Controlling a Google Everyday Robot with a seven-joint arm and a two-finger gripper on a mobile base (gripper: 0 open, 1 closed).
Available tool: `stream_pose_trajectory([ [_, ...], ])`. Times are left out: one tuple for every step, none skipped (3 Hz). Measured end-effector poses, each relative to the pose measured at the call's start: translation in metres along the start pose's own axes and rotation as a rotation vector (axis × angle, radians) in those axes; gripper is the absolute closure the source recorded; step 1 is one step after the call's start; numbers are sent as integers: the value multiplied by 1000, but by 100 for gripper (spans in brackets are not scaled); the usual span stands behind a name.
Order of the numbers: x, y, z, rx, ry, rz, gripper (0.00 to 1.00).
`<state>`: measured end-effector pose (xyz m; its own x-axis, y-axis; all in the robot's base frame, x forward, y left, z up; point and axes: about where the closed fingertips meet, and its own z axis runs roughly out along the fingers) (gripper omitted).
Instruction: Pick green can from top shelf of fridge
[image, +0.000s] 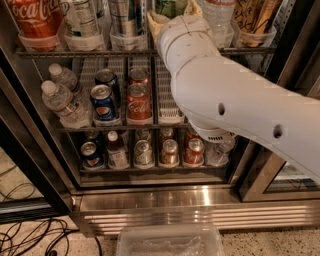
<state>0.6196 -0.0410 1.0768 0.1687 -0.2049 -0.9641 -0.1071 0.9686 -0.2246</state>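
The claw (174, 15) sits at the top shelf (75, 51) of the fridge (150, 199), right against the green can (169, 6); whether it grasps the can, I cannot tell.

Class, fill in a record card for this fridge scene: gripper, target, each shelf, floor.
gripper: up at the top shelf, at the green can
green can: top shelf, middle, mostly hidden by the arm
middle shelf: water bottles left, then Pepsi can, Coke can
bottom shelf: row of cans
floor: clear tub, cables
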Motion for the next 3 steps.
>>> stream_pose_trajectory([
  [0, 0, 0, 0, 0, 0, 95],
  [0, 0, 0, 0, 0, 0, 100],
  [-11, -2, 0, -10, -14, 40, 100],
])
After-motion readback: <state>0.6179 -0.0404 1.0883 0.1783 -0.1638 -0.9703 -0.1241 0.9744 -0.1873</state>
